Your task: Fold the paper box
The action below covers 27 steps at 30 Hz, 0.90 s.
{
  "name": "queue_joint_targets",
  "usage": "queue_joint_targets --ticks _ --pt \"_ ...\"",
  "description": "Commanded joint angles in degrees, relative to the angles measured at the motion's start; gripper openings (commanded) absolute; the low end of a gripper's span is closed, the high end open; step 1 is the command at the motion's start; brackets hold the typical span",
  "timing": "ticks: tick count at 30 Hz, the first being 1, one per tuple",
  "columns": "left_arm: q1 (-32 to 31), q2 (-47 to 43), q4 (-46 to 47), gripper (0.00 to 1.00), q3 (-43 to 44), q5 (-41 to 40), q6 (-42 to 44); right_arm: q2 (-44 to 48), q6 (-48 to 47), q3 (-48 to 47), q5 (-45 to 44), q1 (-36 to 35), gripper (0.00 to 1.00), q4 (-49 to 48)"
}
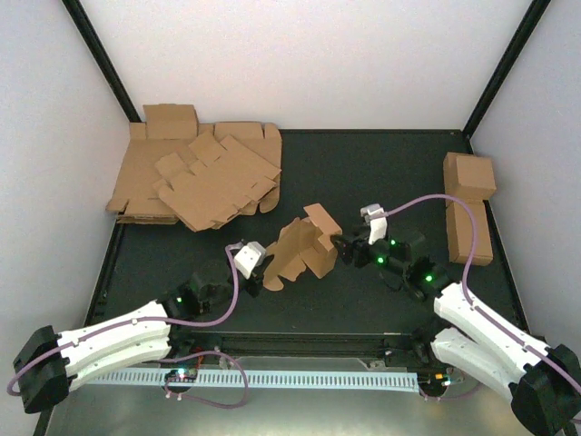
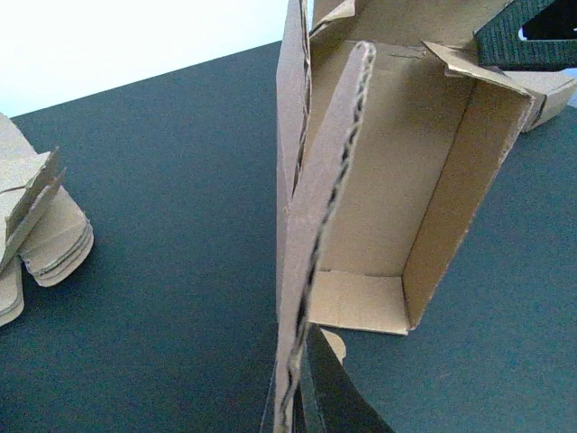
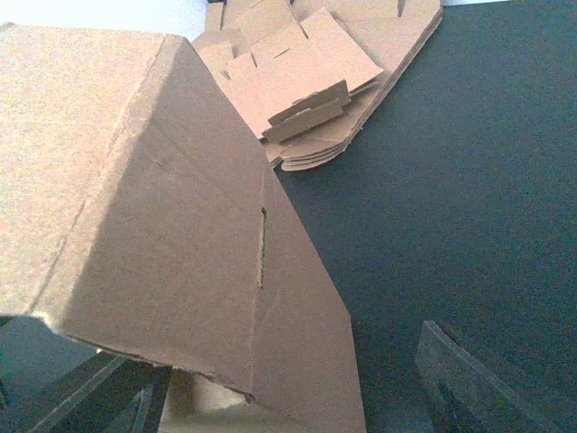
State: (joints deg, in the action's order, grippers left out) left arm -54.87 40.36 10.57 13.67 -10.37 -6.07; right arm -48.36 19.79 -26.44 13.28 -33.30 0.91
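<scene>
From above, we see the paper box (image 1: 304,245) half-formed near the middle of the black table (image 1: 363,173), with its panels standing up at angles. The left gripper (image 1: 258,271) meets its near-left end and the right gripper (image 1: 343,247) touches its right end. A stack of flat cardboard blanks (image 1: 204,177) lies in the far-left corner, and finished cartons (image 1: 468,207) sit along the right edge, well apart from the box.

In the left wrist view, we look into the box's open trough: a floor panel, one end wall and a long side wall. A corrugated flap (image 2: 320,244) runs edge-on down the frame and passes between the dark fingers (image 2: 335,397), which are closed tightly on it. The rounded edges of the blanks show at the left, and a dark part, which we take for the other arm's gripper, sits at the top right against the box.

In the right wrist view, a slotted box panel (image 3: 162,216) fills the left half and covers one finger. The other finger (image 3: 469,379) stands clear at the lower right with bare table between it and the cardboard, so the jaws are spread wide and grip nothing. The blanks lie beyond.
</scene>
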Motion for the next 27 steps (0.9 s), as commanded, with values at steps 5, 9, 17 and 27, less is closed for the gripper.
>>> queue_joint_targets --ticks 5,9,17,27 --pt "-0.06 0.09 -0.10 0.24 0.44 1.71 -0.70 -2.75 -3.02 -5.28 -1.89 0.08 0.75 5.22" --pt "-0.06 -2.75 -2.51 0.63 1.10 1.03 -2.72 -2.53 -3.66 -4.92 -0.64 0.07 0.71 4.71" --pt "0.07 -12.53 -7.41 0.95 7.04 -3.78 -4.53 -3.20 -4.91 -5.97 0.98 -0.01 0.71 5.00" --pt "3.95 -1.38 -26.83 0.79 31.24 -0.41 -8.58 -4.11 -5.86 -7.39 1.74 -0.19 0.70 5.91"
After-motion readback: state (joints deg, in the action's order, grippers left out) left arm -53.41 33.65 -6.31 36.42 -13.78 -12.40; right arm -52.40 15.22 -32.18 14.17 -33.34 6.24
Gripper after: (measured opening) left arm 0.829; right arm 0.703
